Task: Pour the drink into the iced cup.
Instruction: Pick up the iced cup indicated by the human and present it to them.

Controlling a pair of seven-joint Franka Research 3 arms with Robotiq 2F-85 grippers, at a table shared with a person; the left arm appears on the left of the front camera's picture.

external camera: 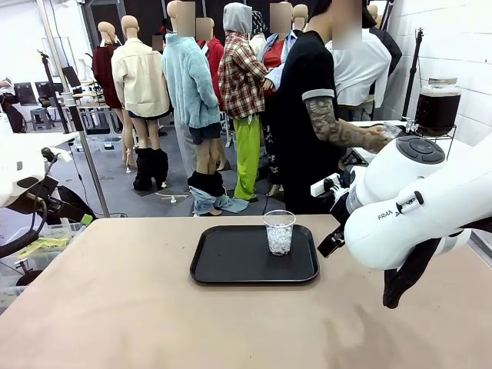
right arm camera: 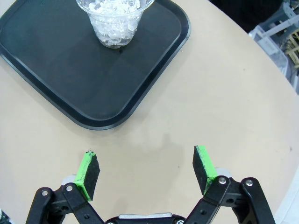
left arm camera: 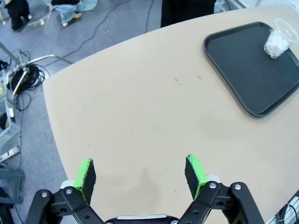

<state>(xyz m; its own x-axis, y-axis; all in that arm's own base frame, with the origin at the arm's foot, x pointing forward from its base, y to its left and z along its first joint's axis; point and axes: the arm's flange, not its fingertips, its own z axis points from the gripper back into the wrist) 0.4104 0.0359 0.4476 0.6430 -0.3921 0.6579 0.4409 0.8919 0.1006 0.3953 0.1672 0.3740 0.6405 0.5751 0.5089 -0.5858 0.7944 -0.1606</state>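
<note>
Your right gripper (right arm camera: pixel 147 169) hangs wide open and empty at lower frame, pointing down at the table just below the tray (right arm camera: pixel 51 79) holding the iced cup (right arm camera: pixel 115 21). Your left gripper (left arm camera: pixel 140 173) is equally wide.

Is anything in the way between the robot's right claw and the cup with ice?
Nothing visible does. Bare table and the tray rim lie between the open right gripper and the cup.

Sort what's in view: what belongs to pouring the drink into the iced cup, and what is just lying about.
For the job:
- iced cup, standing on the black tray
- dark drink in the lidded glass jar, far right
- left gripper and right gripper, both open and empty

Lying about:
- cables on the floor
- clear bin beside the table
</note>
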